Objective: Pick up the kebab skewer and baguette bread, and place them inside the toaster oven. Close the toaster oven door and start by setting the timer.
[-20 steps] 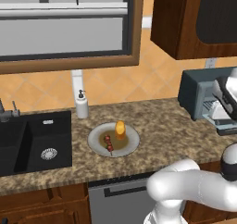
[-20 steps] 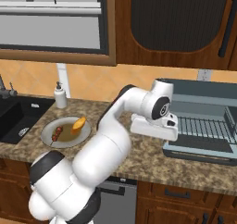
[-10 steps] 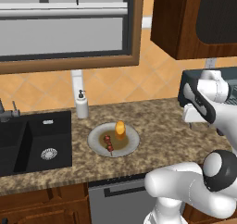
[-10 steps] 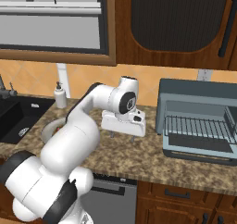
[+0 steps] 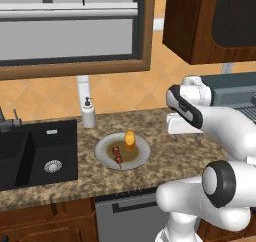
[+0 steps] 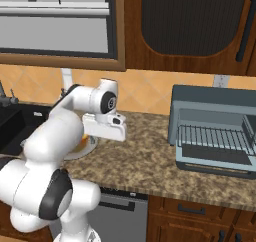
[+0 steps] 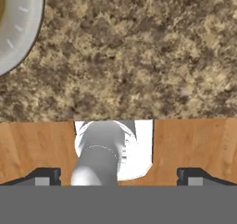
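Note:
The kebab skewer [image 5: 117, 154] and the orange-yellow baguette bread [image 5: 130, 138] lie on a grey plate [image 5: 106, 155] in the middle of the counter. My gripper [image 5: 186, 135] hangs open and empty over bare counter, just right of the plate and pointing down. In the hand view its fingertips [image 7: 44, 176] stand wide apart around the gripper [image 7: 119, 177], with the plate's rim [image 7: 21, 31] at the upper left. The toaster oven [image 6: 215, 117] stands at the right with its wire rack showing. The toaster oven door [image 6: 214, 156] lies folded down and open.
A black sink [image 5: 30, 153] is set into the counter's left end, and a soap dispenser [image 5: 88, 113] stands behind the plate by the wall. Dark upper cabinets [image 6: 190, 26] hang above the oven. The counter's front edge runs just below the plate.
The arm has swung left, away from the toaster oven and toward the plate. The gripper stayed open and empty. The food has not moved.

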Robot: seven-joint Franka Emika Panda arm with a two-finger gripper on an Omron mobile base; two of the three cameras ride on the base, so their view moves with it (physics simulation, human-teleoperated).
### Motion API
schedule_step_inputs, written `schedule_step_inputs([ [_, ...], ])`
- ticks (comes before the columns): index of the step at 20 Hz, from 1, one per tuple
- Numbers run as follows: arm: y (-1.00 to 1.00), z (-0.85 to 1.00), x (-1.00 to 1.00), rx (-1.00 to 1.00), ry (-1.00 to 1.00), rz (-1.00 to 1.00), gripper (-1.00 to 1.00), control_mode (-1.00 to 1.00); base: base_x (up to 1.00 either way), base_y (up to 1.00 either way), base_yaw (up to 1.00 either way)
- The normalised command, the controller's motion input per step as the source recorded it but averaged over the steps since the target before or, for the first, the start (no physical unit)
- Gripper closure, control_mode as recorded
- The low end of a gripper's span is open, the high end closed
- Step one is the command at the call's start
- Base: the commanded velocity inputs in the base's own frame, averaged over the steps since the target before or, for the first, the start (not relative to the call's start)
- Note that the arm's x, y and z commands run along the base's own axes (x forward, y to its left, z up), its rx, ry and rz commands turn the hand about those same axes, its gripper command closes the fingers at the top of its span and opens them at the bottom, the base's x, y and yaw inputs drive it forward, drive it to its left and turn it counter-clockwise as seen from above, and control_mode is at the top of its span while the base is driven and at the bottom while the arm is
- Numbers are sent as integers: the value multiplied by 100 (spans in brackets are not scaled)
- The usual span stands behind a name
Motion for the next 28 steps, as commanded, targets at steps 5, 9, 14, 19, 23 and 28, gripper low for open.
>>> schedule_step_inputs([
  [5, 99, 0, 7, 0, 13, 0, -100, -100, 0, 0, 0],
  [9, 96, -2, 6, 0, 14, 0, -100, -100, 0, 0, 0],
  [14, 70, -12, 13, 0, 9, 2, -100, -100, 0, 0, 0],
  [19, 53, -8, 21, 0, 7, 4, -100, -100, 0, 0, 0],
  [23, 37, -19, 31, 0, 1, 3, -100, -100, 0, 0, 0],
  [28, 43, -34, 48, -1, -2, 0, -100, -100, 0, 0, 0],
])
